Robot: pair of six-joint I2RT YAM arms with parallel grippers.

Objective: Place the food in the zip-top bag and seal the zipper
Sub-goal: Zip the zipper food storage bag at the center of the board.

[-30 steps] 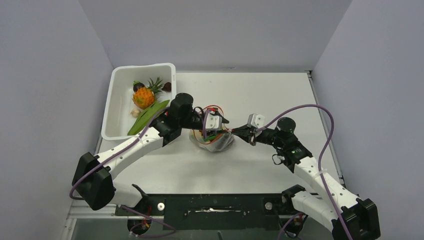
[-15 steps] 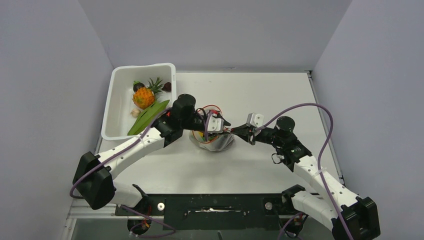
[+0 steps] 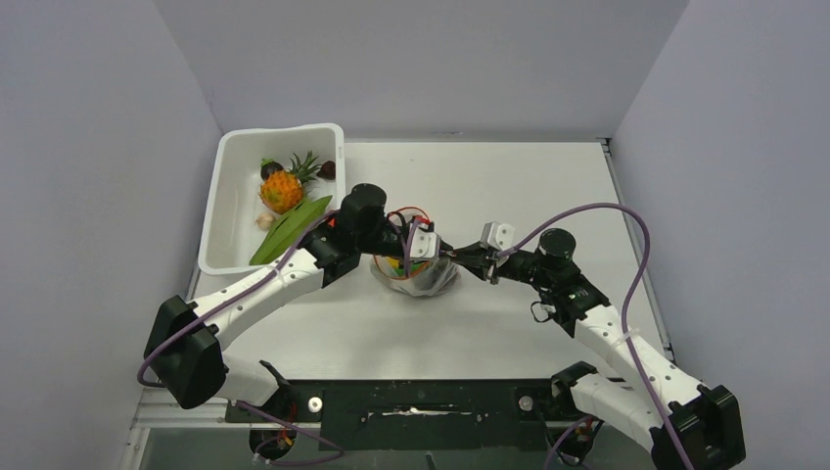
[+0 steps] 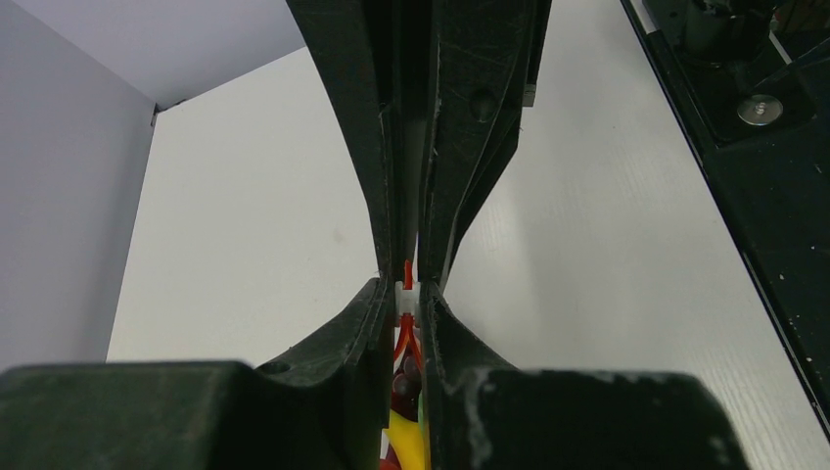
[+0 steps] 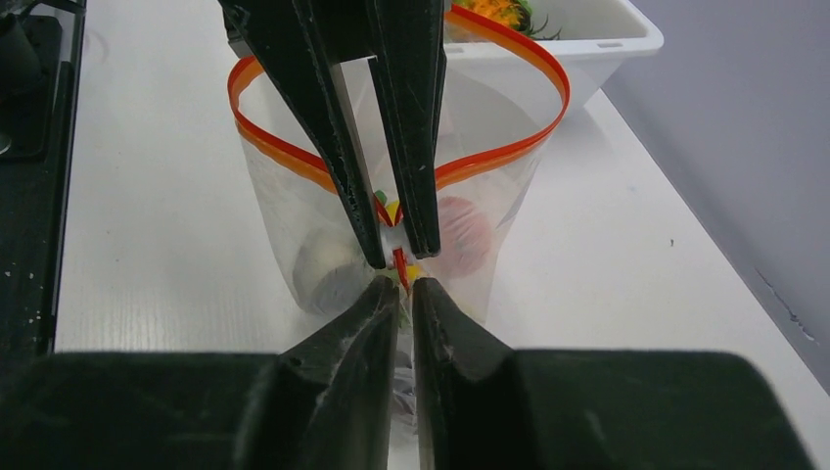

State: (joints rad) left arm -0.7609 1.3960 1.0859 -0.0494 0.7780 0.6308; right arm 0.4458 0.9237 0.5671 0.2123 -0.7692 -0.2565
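The clear zip-top bag (image 3: 423, 281) stands at the table's middle, between my two grippers. In the right wrist view its zipper (image 5: 509, 147) forms an open loop above the bag (image 5: 294, 215), with a red-orange round fruit (image 5: 460, 235) inside. My left gripper (image 4: 409, 289) is shut on the zipper's white slider at the near end of the mouth. A yellow banana (image 4: 411, 441) and dark grapes (image 4: 403, 377) show below it. My right gripper (image 5: 396, 284) is slightly open around the bag's end, tip to tip with the left fingers (image 5: 323, 108). From above, the left gripper (image 3: 438, 251) and the right gripper (image 3: 462, 258) almost touch.
A white tub (image 3: 223, 211) stands at the back left. It holds a pineapple (image 3: 281, 191), a long green pod (image 3: 289, 230) and a dark fruit (image 3: 327, 169). The white table (image 3: 529, 186) lies under everything, with grey walls on three sides.
The left gripper is still next to the right one over the bag's right end. The left gripper barely moved, and the right gripper stayed in place.
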